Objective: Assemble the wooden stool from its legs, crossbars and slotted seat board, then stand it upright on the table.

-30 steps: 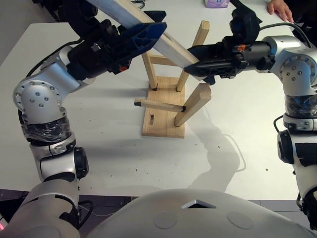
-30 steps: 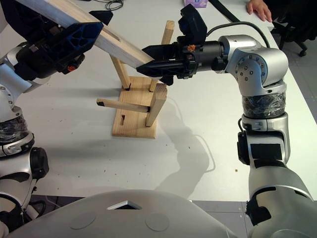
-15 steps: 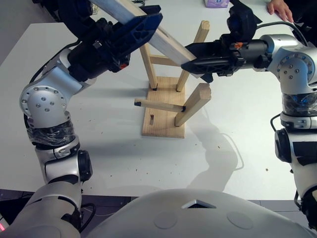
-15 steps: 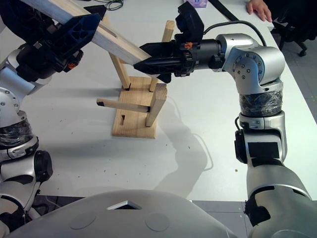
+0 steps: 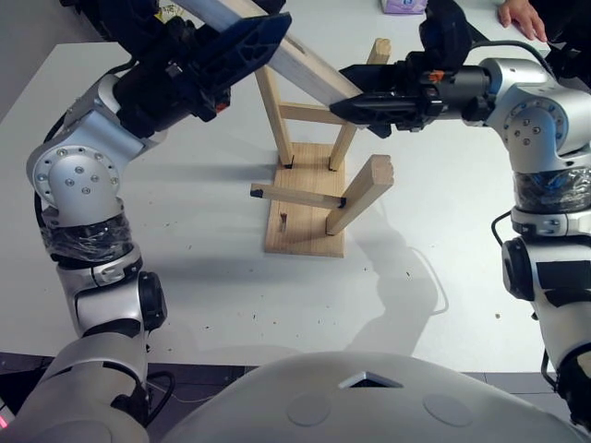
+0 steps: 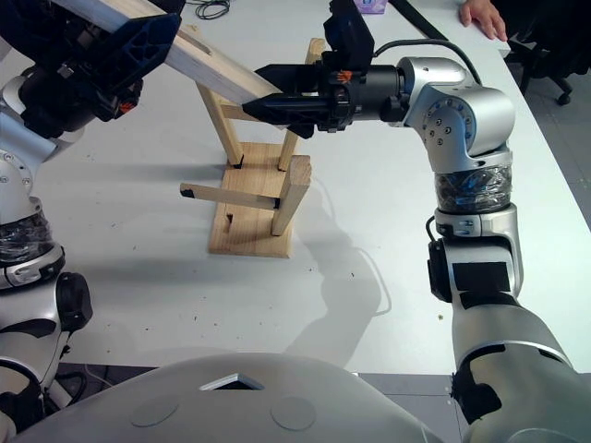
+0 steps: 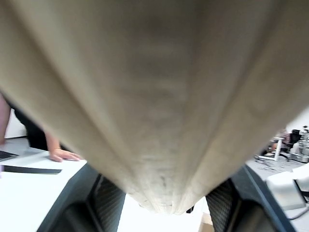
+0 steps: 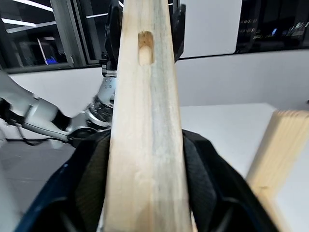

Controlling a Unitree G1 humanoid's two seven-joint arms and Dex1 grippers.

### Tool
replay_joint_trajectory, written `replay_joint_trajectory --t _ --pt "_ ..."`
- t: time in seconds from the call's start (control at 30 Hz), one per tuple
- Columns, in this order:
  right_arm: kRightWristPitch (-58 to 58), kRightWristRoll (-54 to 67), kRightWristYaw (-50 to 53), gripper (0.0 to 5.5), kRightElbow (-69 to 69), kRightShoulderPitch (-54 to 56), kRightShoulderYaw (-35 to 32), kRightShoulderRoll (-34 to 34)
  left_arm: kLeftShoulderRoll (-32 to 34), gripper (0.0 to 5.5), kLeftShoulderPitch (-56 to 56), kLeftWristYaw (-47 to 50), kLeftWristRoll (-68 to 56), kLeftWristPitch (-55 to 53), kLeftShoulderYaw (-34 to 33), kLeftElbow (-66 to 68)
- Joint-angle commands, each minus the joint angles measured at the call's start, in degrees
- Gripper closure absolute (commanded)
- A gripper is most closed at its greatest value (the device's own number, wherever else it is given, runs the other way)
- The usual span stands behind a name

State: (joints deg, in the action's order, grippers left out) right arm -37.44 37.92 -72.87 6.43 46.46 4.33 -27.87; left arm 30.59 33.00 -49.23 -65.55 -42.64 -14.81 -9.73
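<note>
A long slotted wooden board (image 5: 309,72) hangs slanted above the table, held at both ends. My left gripper (image 5: 242,41), with blue fingers, is shut on its upper part at the far left. My right gripper (image 5: 355,100) is shut on its lower end; the right wrist view shows the board's slot (image 8: 145,47) between the dark fingers (image 8: 94,179). Below it lies the partly built stool (image 5: 305,226): a flat base board with two upright legs (image 5: 274,115) joined by a crossbar (image 5: 305,113). A thick leg (image 5: 362,192) leans there with a second crossbar (image 5: 295,196).
The white table (image 5: 212,277) has free room in front of and left of the stool. A purple box (image 5: 404,5) and a person's hand (image 5: 520,14) lie at the far edge. Cables (image 6: 208,7) trail at the back.
Both grippers have moved the slotted board a little farther back. The stool parts on the table have not moved.
</note>
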Motion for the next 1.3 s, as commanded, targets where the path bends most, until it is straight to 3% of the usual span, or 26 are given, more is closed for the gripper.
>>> replay_joint_trajectory --t 0.03,0.23,0.33,0.53,0.83,1.0,1.3 --pt "2.6 -2.1 0.7 2.56 0.1 -1.9 -0.8 -1.0 1.4 3.43 0.2 -2.0 1.9 0.4 0.3 0.3" --pt "3.0 -2.7 1.4 1.59 -0.7 -3.5 -1.3 -1.4 3.8 3.43 1.4 -5.9 7.8 3.7 0.9 2.8" --pt "1.6 -0.8 4.2 1.22 -0.8 -3.9 -5.5 -2.1 7.5 3.44 2.1 -8.8 10.2 5.1 -0.8 5.6" --pt "2.7 2.1 8.9 1.22 -3.5 -8.1 -13.7 -2.7 12.5 3.44 3.3 -15.0 13.9 6.5 -0.9 10.3" --pt "6.0 5.2 20.7 1.22 -11.0 -18.5 -26.5 -2.2 19.1 3.44 -2.9 -30.3 26.0 14.3 6.8 14.6" --pt "6.0 6.5 23.3 1.22 -12.6 -20.3 -28.4 -2.8 17.4 3.44 -1.2 -31.5 28.0 17.4 6.7 17.2" --pt "5.5 7.4 24.5 1.22 -12.9 -20.9 -29.3 -4.8 16.6 3.44 -11.2 -34.2 28.4 17.6 10.8 8.7"
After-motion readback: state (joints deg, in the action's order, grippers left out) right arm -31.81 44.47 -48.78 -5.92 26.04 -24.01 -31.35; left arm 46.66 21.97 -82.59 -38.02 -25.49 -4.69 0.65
